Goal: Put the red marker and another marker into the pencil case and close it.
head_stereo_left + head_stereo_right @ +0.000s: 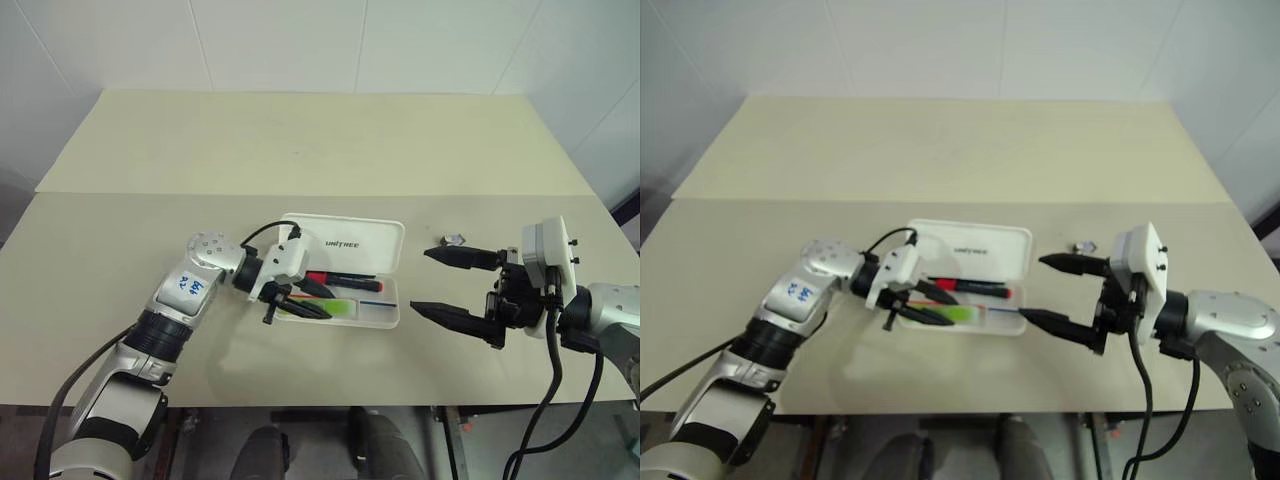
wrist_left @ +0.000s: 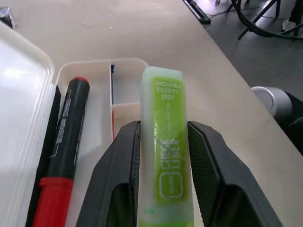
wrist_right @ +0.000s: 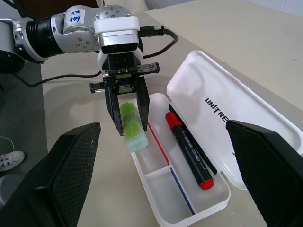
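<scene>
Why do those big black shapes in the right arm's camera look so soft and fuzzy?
Right wrist view: they are the right gripper's own fingers, too near the lens to focus, while the highlighter and pencil case are sharp. Left wrist view: glare whitens the lid.
</scene>
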`<act>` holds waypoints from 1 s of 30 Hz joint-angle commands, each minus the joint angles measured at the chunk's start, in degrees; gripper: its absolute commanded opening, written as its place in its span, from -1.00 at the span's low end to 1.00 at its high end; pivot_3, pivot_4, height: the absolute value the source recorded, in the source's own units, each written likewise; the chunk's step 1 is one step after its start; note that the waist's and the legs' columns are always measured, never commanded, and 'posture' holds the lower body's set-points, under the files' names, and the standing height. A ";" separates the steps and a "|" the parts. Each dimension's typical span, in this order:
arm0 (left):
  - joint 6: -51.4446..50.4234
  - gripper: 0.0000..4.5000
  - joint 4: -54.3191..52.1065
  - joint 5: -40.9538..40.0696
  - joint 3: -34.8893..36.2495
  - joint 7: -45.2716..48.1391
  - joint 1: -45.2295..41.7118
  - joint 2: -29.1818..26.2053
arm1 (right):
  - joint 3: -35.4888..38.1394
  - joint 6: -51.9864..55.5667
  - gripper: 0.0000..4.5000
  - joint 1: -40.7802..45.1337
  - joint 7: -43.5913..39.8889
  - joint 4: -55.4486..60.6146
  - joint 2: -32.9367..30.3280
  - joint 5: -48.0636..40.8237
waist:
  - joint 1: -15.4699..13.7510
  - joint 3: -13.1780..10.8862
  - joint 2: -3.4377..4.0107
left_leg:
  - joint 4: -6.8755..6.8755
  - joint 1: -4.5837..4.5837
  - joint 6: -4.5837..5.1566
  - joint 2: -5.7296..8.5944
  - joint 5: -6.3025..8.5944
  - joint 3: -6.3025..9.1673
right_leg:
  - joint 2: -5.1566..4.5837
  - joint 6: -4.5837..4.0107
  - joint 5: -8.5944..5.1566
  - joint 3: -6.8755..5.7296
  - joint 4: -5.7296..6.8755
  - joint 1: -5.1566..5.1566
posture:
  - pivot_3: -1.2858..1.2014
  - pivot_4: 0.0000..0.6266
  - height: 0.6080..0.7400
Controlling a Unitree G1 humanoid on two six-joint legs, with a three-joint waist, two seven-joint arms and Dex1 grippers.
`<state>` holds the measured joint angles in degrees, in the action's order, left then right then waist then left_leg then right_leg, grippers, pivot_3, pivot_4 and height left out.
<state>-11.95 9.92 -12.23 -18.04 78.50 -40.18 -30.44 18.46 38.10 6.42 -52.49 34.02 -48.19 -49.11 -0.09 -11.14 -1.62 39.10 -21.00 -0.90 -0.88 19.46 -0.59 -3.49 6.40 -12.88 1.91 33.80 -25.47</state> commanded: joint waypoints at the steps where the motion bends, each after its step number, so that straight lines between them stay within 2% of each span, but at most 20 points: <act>1: 1.74 -0.53 0.27 0.87 0.41 0.35 -1.44 -0.37 | 0.80 -1.31 1.00 0.14 0.47 1.78 0.27 -1.06 | -0.01 0.00 0.00 | 0.00 0.00 0.00 0.01 0.00 -0.01 | -0.01 0.00 0.00 0.00 0.00 0.00 | 0.03 -0.52 1.00; 8: 1.11 -0.53 1.55 1.56 0.74 -0.21 -1.84 -0.14 | 0.37 -1.65 1.00 0.43 0.46 1.45 0.16 -1.03 | -0.01 0.00 0.00 | 0.03 0.01 0.02 0.01 -0.01 0.00 | 0.00 0.01 0.01 0.01 0.02 0.00 | 0.03 -0.52 1.00; 18: -0.35 0.99 -0.13 0.97 1.44 -0.41 -1.54 -0.07 | -0.66 -1.82 1.00 1.60 0.14 0.54 0.29 -0.72 | 0.00 0.00 0.00 | 0.03 0.01 0.02 0.01 -0.01 0.00 | -0.01 0.02 0.01 0.01 0.07 0.00 | 0.03 -0.52 1.00; 26: -5.54 0.99 -5.20 -6.96 5.06 2.46 -0.55 0.18 | -3.21 -2.81 1.00 3.95 -0.20 -1.70 1.33 0.50 | 0.05 0.00 0.00 | 0.04 0.00 0.02 0.01 -0.01 0.00 | -0.01 0.02 0.01 0.01 0.11 0.00 | 0.03 -0.52 1.00; 30: -6.76 0.99 -7.13 -12.73 10.26 3.20 -0.44 -0.21 | -4.51 -5.09 1.00 7.14 -1.82 -8.23 1.23 3.64 | 0.13 0.00 0.00 | 0.07 0.02 0.02 0.01 -0.02 -0.02 | -0.01 0.04 0.03 0.02 0.10 0.00 | 0.03 -0.52 1.00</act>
<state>-18.18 5.08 -21.58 -11.00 81.25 -40.02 -30.11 13.42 34.91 12.41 -53.47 27.63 -46.84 -46.60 0.04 -11.13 -1.62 39.18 -21.00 -0.88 -0.87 19.44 -0.60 -3.51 6.44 -12.85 1.93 33.90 -25.47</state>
